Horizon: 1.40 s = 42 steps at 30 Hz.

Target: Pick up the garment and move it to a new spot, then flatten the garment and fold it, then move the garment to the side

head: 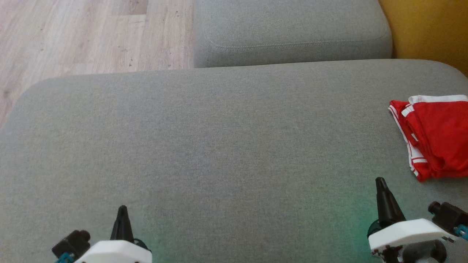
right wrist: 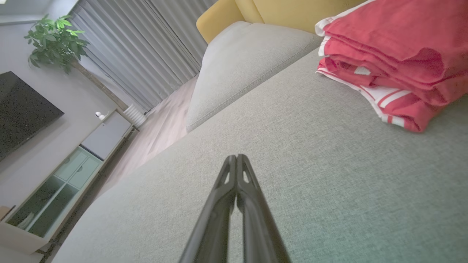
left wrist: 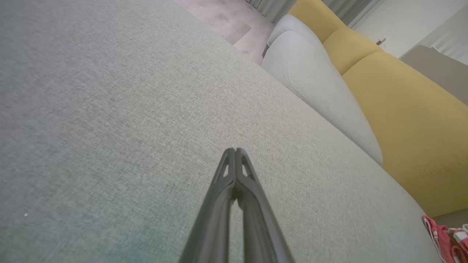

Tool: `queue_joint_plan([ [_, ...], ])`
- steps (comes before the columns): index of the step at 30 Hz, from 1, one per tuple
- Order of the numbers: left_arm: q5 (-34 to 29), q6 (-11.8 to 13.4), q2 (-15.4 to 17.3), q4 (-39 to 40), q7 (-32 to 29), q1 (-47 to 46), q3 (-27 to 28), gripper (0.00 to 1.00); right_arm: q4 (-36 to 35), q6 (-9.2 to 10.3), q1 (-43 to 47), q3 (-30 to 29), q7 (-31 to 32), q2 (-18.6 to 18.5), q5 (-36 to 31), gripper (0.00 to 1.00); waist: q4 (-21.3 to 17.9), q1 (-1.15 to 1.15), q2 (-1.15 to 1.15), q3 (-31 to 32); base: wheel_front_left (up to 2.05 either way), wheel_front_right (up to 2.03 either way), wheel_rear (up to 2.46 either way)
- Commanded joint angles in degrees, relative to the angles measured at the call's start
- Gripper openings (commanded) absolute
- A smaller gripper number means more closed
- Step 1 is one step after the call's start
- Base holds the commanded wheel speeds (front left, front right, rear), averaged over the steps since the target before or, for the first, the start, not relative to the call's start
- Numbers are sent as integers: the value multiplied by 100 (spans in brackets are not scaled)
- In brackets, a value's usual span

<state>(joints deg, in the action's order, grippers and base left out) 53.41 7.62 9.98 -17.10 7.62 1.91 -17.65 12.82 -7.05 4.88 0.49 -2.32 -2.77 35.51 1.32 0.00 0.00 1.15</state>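
Note:
The garment (head: 437,137) is red with white stripes, folded into a thick stack at the right edge of the grey cushion (head: 204,146). The right wrist view has the garment (right wrist: 395,62) at the upper right, and a corner of the garment (left wrist: 448,239) peeks in at the left wrist view's lower right. My right gripper (head: 380,181) is shut and empty, a short way in front of and left of the stack. At the lower left my left gripper (head: 122,209) is shut and empty too, far from it. Both grippers' tips meet in the wrist views (left wrist: 234,150) (right wrist: 236,157).
A second grey cushion (head: 292,33) lies beyond the big one, with a yellow sofa back (head: 427,29) at the far right. Wooden floor (head: 80,36) lies off the cushion's far left. The right wrist view takes in a cabinet (right wrist: 58,182), curtains and a plant.

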Motion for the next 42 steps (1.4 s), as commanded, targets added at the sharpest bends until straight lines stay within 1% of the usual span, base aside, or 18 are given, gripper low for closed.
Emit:
queue_joint_plan([
  [1,116,-61,7,188,-25,-322,214,0,-155,-18,-351,-6,52,-108,184,0,-2,0,0,-2,0,0,0],
  [2,210,-97,-9,192,-58,-333,266,0,-149,-19,-368,-16,66,-111,324,0,-5,0,0,-5,0,0,0],
  [21,1094,-433,-165,221,-367,-445,762,0,-89,-25,-538,-117,211,-131,1645,0,-35,0,0,-36,0,0,0],
  [42,2018,-786,-332,249,-697,-563,1289,0,-24,-31,-718,-241,376,-140,3019,0,-67,0,0,-67,0,0,0],
])
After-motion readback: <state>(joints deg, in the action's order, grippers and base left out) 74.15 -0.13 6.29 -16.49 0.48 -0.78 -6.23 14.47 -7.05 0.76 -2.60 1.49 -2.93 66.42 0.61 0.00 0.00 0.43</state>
